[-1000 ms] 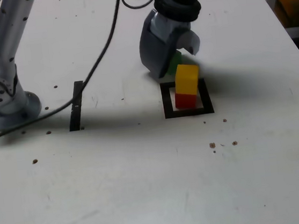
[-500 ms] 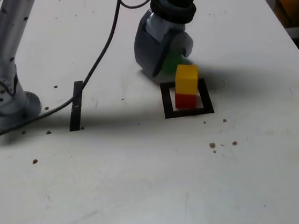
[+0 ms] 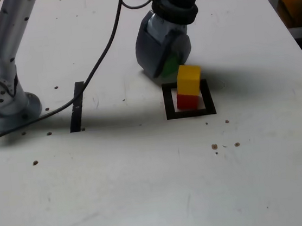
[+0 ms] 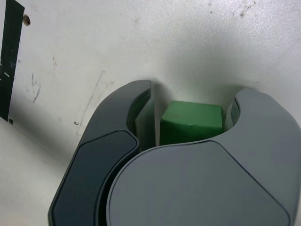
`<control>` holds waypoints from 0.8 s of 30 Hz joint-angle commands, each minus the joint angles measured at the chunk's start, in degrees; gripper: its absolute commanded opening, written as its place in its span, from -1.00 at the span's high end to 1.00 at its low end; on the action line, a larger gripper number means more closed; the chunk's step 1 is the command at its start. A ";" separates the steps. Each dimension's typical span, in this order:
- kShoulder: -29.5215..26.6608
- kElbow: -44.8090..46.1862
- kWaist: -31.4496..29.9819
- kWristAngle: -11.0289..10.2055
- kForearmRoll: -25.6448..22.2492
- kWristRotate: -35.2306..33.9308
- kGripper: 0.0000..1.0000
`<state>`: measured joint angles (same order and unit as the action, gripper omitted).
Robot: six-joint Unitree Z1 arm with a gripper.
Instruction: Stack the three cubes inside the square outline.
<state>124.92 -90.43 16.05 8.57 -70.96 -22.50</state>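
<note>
Since the earlier frames, the claw (image 3: 172, 62) has shifted slightly to the exterior view's left, and its fingers have drawn closer together around the green cube. The red and yellow cubes show no change of position.

Claw: of grey and dark casing, pointing down at the pale, speckled bench (image 3: 120, 176), on the far side of the square outline. Its fingers stand on either side of the solid green cube (image 4: 190, 120). The wrist view shows a visible gap between the cube and the darker finger (image 4: 110, 113); the lighter finger (image 4: 263, 113) is just beside the cube, and contact there cannot be confirmed. The claw is only partly closed and is not grasping the cube.

Green cube: beyond the outline in the exterior view, slightly left of the stack, partly hidden by the claw.

Stack: the solid red cube (image 3: 187, 102) sits inside the thin black square outline (image 3: 191, 113) with its white middle. The solid yellow cube (image 3: 189, 80) rests on top of the red one.

Surroundings: a straight black strip (image 3: 76, 107) lies left of the outline. A dark cable (image 3: 104, 54) crosses it, passing between the arm's silver base (image 3: 14, 109) at left and the wrist section.
</note>
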 commanded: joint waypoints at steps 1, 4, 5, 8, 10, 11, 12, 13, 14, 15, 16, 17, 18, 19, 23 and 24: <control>-1.33 0.71 0.38 -0.35 -0.25 -0.05 0.26; -1.97 1.48 1.00 -0.83 -0.45 -0.02 0.56; -1.97 1.50 1.10 -0.90 -0.50 -0.01 0.59; -1.86 1.12 1.11 -1.18 -0.67 0.00 0.59; -1.87 0.81 1.10 -1.34 -0.98 0.00 0.60; -1.89 0.68 1.11 -1.39 -1.17 0.00 0.61; -1.92 0.51 1.12 -1.44 -1.41 0.00 0.62; -1.92 0.39 1.14 -1.43 -1.57 0.00 0.63; -1.91 0.30 1.15 -1.38 -1.67 0.00 0.65; -1.93 0.26 1.17 -1.32 -1.68 0.00 0.66; -1.96 0.25 1.20 -1.26 -1.62 0.00 0.67; -1.98 0.25 1.22 -1.21 -1.46 0.00 0.68; -2.00 0.26 1.24 -1.16 -1.20 0.00 0.69; -2.02 0.27 1.25 -1.13 -1.01 0.00 0.69; -1.95 0.37 1.33 -0.98 -0.12 0.00 0.76; -1.87 0.32 1.34 -0.91 0.08 0.00 0.78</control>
<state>123.08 -90.12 17.24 7.53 -71.24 -22.50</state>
